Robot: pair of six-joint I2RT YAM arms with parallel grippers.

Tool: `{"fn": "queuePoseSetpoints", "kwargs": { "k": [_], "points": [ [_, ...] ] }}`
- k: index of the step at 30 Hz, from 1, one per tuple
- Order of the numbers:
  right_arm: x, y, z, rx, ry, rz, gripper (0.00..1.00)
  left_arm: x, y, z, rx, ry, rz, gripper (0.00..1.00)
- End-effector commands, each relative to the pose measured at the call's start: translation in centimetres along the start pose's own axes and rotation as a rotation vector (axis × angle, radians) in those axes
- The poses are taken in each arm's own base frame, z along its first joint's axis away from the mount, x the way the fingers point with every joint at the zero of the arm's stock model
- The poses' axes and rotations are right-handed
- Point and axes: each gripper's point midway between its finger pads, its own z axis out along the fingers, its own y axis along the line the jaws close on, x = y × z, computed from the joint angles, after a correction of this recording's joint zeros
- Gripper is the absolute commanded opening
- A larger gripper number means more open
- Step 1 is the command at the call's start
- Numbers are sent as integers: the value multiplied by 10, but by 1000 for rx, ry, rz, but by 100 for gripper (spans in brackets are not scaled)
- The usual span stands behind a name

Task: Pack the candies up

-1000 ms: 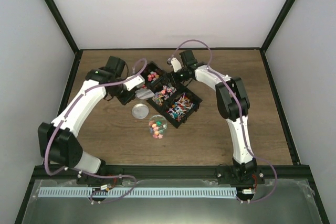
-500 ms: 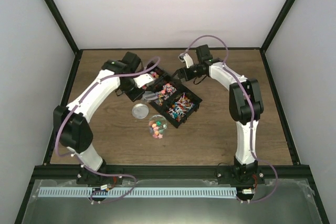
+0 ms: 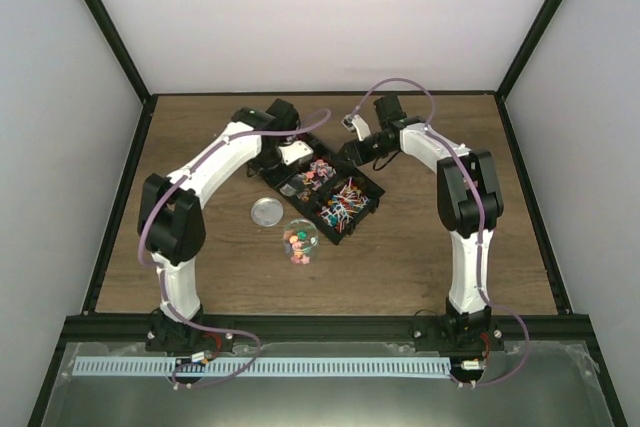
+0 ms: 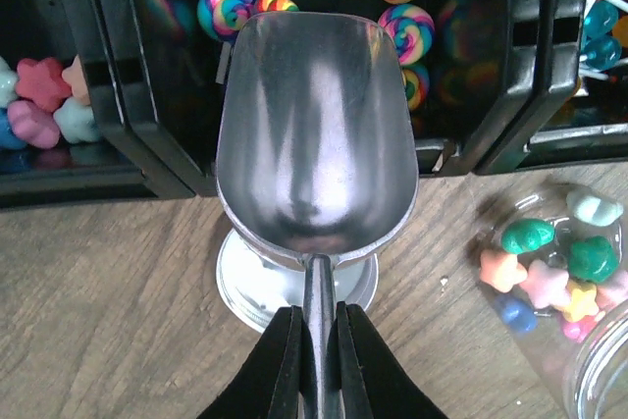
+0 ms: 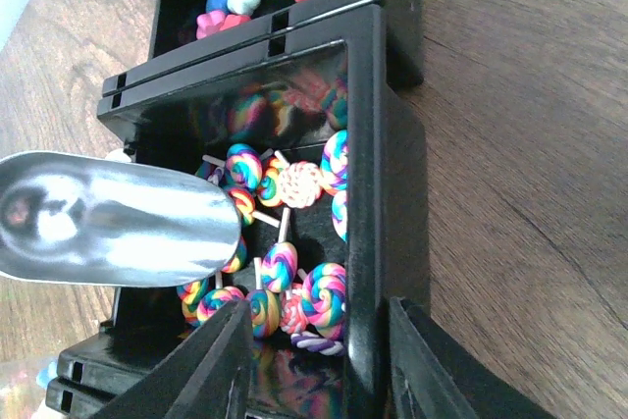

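Candies sit in the tray at twelve o'clock of the empty scoop, its handle pinched by the left gripper for dipping, while the right gripper, spread, straddles the tray wall, seemingly to steady it.

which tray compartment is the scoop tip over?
The middle compartment, holding rainbow swirl lollipops. The scoop tip hangs there; star candies fill one side compartment, blue lollipops the other.

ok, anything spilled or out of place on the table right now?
Nothing looks spilled. A few pink candies lie inside the clear jar, on its near side. The lid lies apart, left of the jar. Nothing else stands out.
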Motion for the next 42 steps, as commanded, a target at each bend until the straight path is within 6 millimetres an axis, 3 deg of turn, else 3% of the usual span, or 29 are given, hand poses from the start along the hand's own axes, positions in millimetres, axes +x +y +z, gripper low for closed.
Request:
{"fn": "queuePoseSetpoints", "kwargs": {
  "k": [1,12,19,24,31,42],
  "points": [
    [-3,6,-1,-43,-3,5,37,-3,5,4,-42,46,-13,4],
    [1,5,7,-71,5,13,29,-16,-1,34,-38,71,24,4],
    [2,1,10,-69,9,4,24,-37,-15,46,39,-57,-4,4],
    [1,-1,12,-68,11,-3,23,-43,-15,56,25,-133,-5,4],
    [1,-4,12,-55,17,-12,21,-46,-18,38,26,-204,-13,4],
    [0,-13,9,-26,19,-3,21,-24,-21,12,9,-169,14,4]
  ]
}}
